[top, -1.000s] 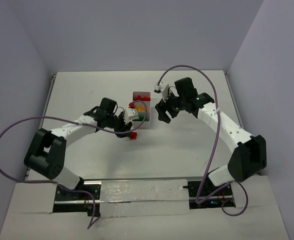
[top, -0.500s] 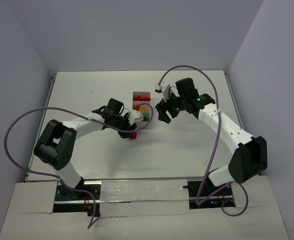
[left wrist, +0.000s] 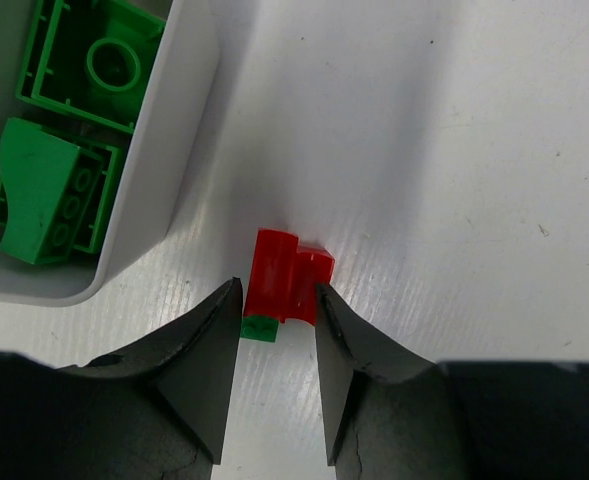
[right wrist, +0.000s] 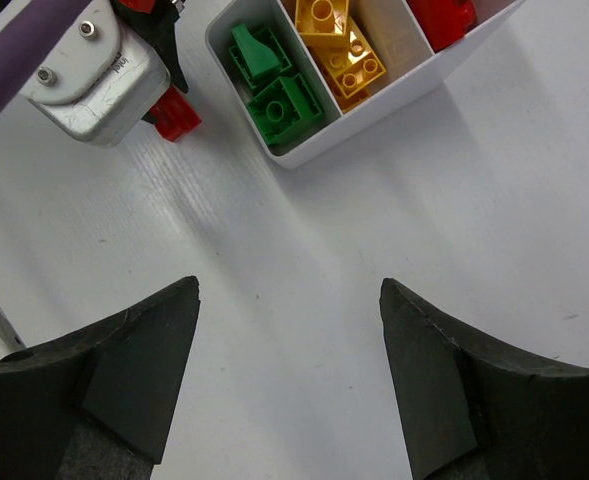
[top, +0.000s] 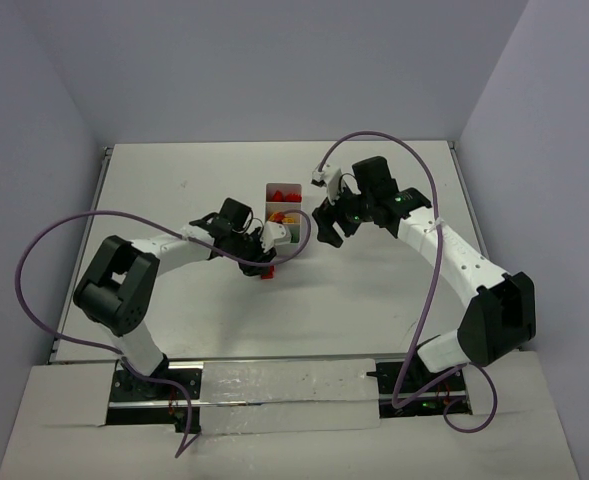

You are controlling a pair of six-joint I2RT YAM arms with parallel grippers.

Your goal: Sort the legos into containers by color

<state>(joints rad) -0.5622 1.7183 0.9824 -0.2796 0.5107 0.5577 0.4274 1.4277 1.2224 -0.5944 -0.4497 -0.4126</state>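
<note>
Above the worktop [top: 354,310], we see the tray [top: 283,186] at centre, the left gripper [top: 264,262] at its 7 o'clock and the right gripper [top: 326,228] at 3 o'clock. At the left wrist, our jaws are closing around a red-and-green stack [left wrist: 289,280] lying beside the green legos [left wrist: 49,200] in their compartment. At the right wrist, the jaws gape wide; the tray, with yellow legos [right wrist: 344,55] and red legos [right wrist: 444,15], sits at 12 o'clock.

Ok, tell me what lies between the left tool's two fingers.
A red lego with a small green lego touching it, on the table, in the left wrist view.

White table [top: 174,190] between plain lavender walls [top: 274,60].
</note>
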